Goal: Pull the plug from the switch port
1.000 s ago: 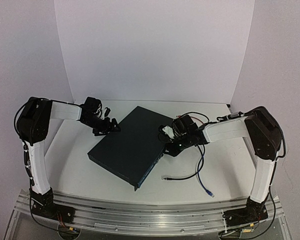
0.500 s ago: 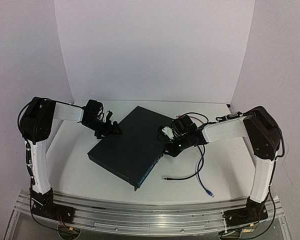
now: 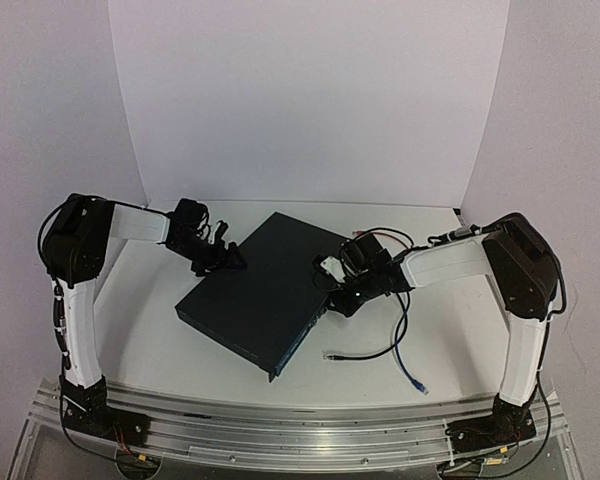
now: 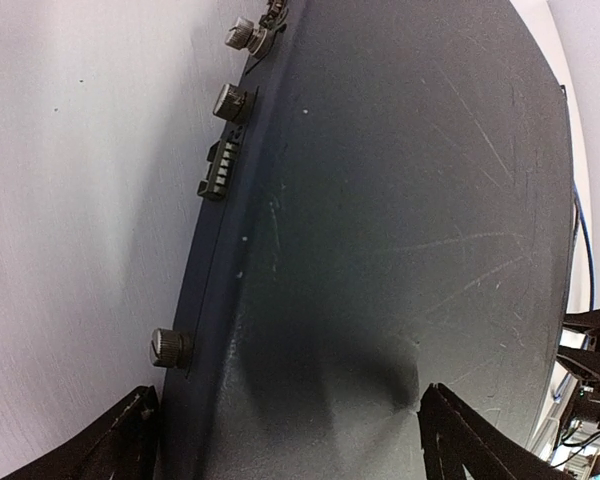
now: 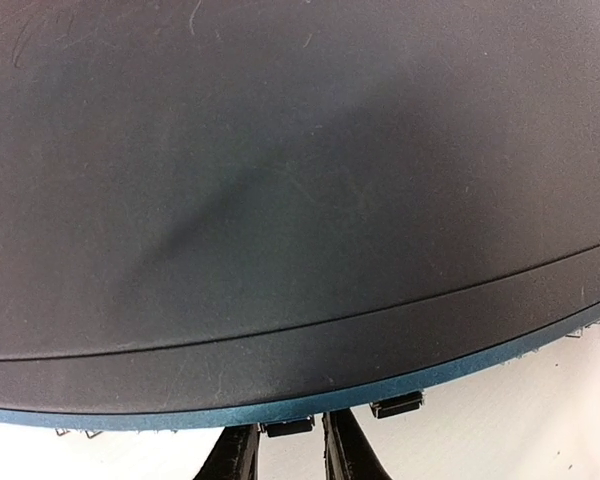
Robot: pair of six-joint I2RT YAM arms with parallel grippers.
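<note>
Seen from above, the switch lay skewed on the white worktop, loose black and blue cables just to its right. At the left wrist, the left fingers stood wide open over the switch's top — at the right wrist, the right fingers were narrowly parted at its teal-trimmed edge, any grip there impossible to tell.
</note>
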